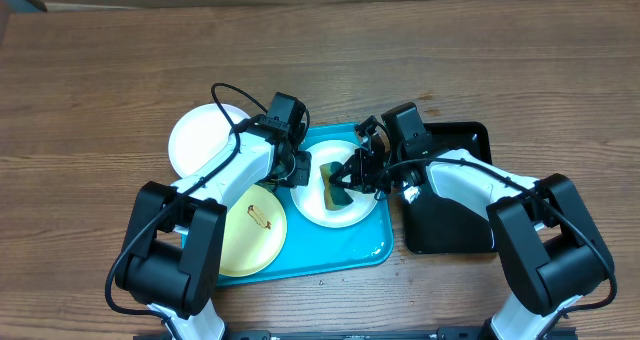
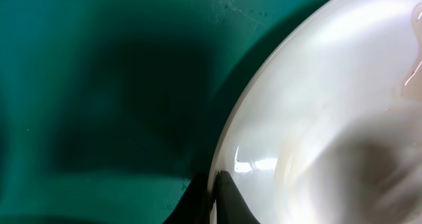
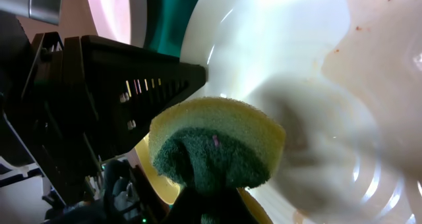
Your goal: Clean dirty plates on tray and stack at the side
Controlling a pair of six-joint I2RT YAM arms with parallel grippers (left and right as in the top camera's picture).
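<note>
A white plate [image 1: 345, 205] lies on the turquoise tray [image 1: 340, 252]. My left gripper [image 1: 303, 168] is shut on the plate's left rim; in the left wrist view its fingers [image 2: 227, 201] pinch the rim of the plate [image 2: 330, 85]. My right gripper [image 1: 354, 172] is shut on a yellow-and-green sponge [image 3: 217, 145], pressed onto the plate's middle [image 3: 277, 46], where faint brown smears [image 3: 339, 53] show. A pale yellow plate [image 1: 255, 235] with a brown smear sits on the tray's left part. Another white plate [image 1: 200, 135] rests over the tray's back left corner.
A glossy black tray [image 1: 450, 220] stands right of the turquoise one, under my right arm. Bare wooden table [image 1: 500, 50] stretches across the back and both sides.
</note>
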